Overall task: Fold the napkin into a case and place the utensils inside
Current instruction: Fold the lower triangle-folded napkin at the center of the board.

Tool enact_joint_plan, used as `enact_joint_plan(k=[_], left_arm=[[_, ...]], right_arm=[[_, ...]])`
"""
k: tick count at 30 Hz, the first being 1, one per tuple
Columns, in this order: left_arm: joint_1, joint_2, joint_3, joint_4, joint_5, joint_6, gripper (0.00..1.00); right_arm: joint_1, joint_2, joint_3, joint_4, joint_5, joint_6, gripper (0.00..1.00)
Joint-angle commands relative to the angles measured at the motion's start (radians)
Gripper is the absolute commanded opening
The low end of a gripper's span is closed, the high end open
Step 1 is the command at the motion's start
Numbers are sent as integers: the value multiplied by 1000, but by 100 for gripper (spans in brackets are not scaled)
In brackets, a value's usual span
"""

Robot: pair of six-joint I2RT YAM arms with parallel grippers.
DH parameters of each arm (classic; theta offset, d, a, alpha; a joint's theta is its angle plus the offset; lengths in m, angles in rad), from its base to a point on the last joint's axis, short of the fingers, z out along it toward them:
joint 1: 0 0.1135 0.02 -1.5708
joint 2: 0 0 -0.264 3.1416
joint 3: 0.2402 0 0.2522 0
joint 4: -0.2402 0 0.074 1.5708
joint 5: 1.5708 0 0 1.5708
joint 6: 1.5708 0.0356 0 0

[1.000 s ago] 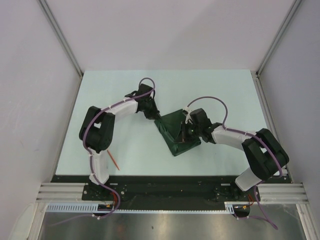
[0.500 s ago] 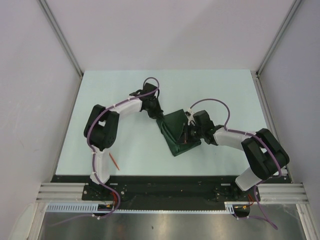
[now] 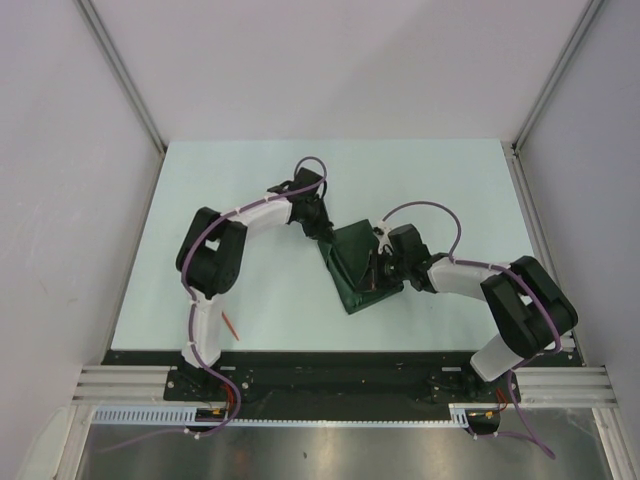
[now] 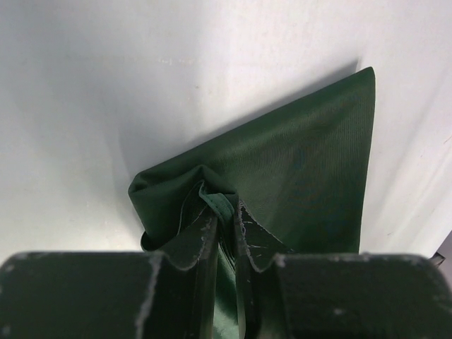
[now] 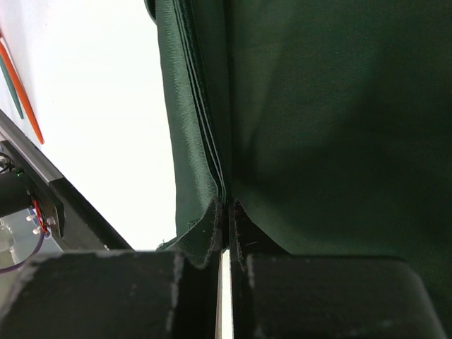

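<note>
The dark green napkin (image 3: 352,262) lies partly folded in the middle of the table. My left gripper (image 3: 321,229) is shut on its bunched far-left corner, and the left wrist view shows the cloth (image 4: 304,176) pinched between the fingers at my left gripper (image 4: 222,215). My right gripper (image 3: 376,272) is shut on the layered edge of the napkin's folded left flap, seen in the right wrist view (image 5: 318,106) at my right gripper (image 5: 227,205). The orange-red utensil (image 3: 230,325) lies by the left arm's base. It shows in the right wrist view (image 5: 25,99) beside the teal-green utensil (image 5: 10,88).
The pale table (image 3: 450,190) is walled by white panels at the left, right and back. A black rail (image 3: 340,372) with both arm bases runs along the near edge. The left arm's elbow (image 3: 205,262) hangs over the left part of the table.
My left gripper has moved right toward the right gripper, dragging the napkin's corner with it, so the cloth is narrower. My right gripper has stayed almost in place on the edge.
</note>
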Motion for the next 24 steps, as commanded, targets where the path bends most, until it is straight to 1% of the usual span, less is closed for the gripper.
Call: enact_joint_plan(k=[1, 18, 20, 22, 24], left_arm=[[0, -6, 46, 57, -16, -15, 17], [-16, 22, 51, 105, 2, -32, 18], [-17, 25, 49, 108, 2, -32, 18], [-17, 32, 51, 109, 10, -32, 18], [-19, 37, 51, 116, 16, -32, 18]], right_arm=[[-2, 5, -23, -7, -9, -16, 0], [-11, 14, -37, -12, -1, -22, 0], [-10, 6, -31, -21, 4, -24, 5], [-11, 0, -28, -35, 10, -29, 6], [-10, -5, -22, -42, 14, -30, 10]])
